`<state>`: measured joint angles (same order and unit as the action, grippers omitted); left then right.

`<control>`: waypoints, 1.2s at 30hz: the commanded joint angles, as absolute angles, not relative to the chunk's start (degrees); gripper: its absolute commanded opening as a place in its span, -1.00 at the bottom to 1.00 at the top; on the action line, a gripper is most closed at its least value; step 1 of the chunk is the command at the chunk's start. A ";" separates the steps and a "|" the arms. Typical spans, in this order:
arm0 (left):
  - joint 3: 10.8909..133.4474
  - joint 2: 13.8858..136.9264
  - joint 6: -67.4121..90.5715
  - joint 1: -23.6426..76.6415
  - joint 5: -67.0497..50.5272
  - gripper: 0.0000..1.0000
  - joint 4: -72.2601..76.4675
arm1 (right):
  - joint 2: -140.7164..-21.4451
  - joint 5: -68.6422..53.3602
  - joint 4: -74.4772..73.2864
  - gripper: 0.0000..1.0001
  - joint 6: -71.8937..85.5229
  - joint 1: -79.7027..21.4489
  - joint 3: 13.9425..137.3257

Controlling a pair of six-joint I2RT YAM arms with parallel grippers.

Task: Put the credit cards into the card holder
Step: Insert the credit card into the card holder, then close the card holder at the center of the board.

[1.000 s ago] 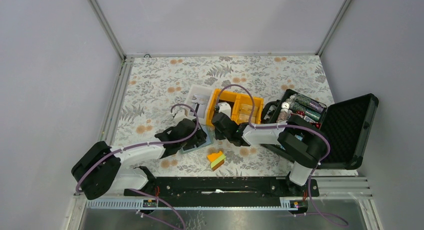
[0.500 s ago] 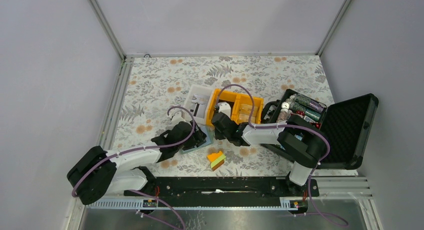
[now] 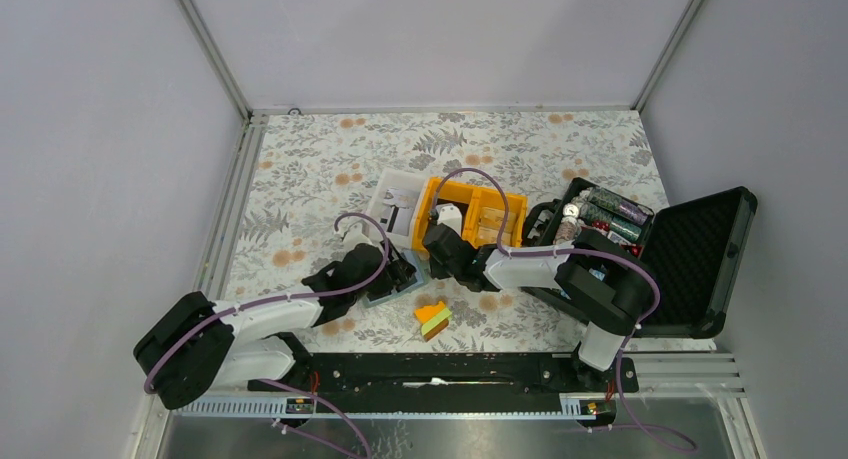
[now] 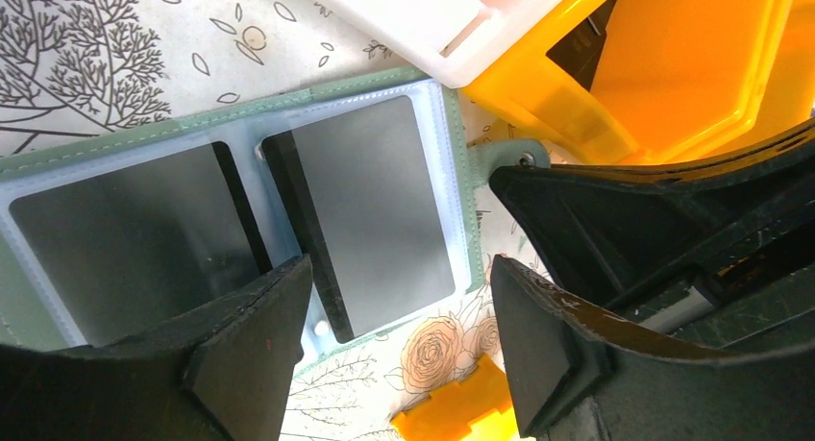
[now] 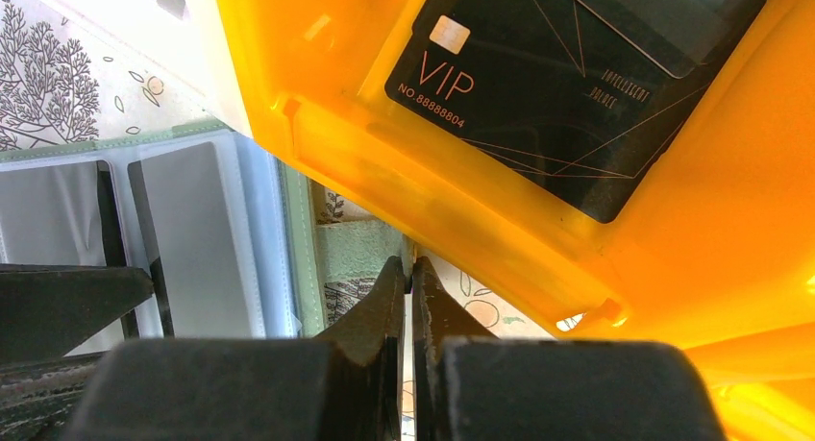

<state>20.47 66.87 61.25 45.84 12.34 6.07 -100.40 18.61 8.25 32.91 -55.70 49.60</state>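
Floral-printed table covering [image 3: 300, 169] inside grey walls; both arms reach to its centre. Item one: small grey-green bifold card holder with clear plastic pockets [image 4: 384, 172], lying open and flat on the cloth just beside the translucent orange plastic tray [image 5: 692, 268]. Its pockets show a grey sheen with dark edges; whether they already hold cards cannot be told. Item two: black rectangular credit card printed "VIP" [image 5: 567, 76], flat on the tray floor, with a greyer card [image 5: 663, 18] overlapping its upper corner. Left gripper [image 4: 399, 302]: jaws spread wide above the holder's right pocket, grasping nothing. Right gripper [image 5: 405, 278]: jaws closed together, tips at the holder's snap tab beside the tray wall; whether they pinch the tab cannot be told. Handling, as judged: cards light, stiff, thin and slick, awkward to lift from a flat floor, best taken by a short edge once tipped up against the tray wall. Holder soft and light, likely to slide or fold, so it wants pinning at the tab while a card enters a pocket mouth.
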 commanded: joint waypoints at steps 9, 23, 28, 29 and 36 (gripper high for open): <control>21.81 63.52 58.15 45.56 12.02 0.47 10.30 | -99.05 20.60 5.03 -1.00 34.00 -55.37 48.70; 23.49 46.19 49.56 28.26 10.13 0.97 -16.93 | -88.52 13.48 9.20 -1.00 30.40 -56.11 49.25; 18.77 43.45 48.78 19.87 4.40 0.97 -15.07 | -90.24 12.26 9.67 -1.00 26.60 -61.35 53.76; 18.02 43.75 48.78 18.28 3.48 0.98 -14.31 | -91.03 12.22 9.75 -1.00 25.89 -62.50 54.88; 13.49 45.35 50.11 15.03 -1.31 0.93 -9.34 | -98.27 12.09 10.58 -1.00 25.80 -69.53 62.35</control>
